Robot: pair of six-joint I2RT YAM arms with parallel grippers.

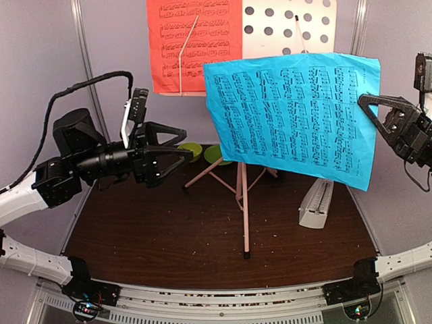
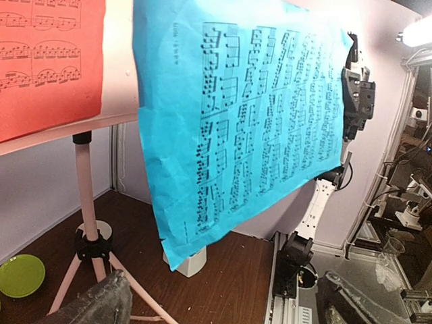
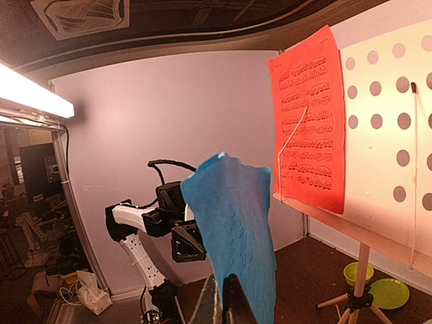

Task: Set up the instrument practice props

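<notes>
Pinching the cyan page (image 1: 290,115) by its right edge, the right jaws hold it up in front of the stand (image 1: 278,22); the left jaws are spread, near its left edge, not touching. Held on one side only, the page may sag and catch on the stand, or knock the red page (image 1: 192,40) loose.

The cyan page (image 1: 290,115) is thin matt paper, faintly creased — the red page (image 1: 192,44) likewise, but flatter. The music stand (image 1: 260,42) has a smooth perforated panel with a slight sheen. The counter (image 1: 169,229) is dark matt wood grain — the metronome (image 1: 316,202) smooth white plastic.
</notes>
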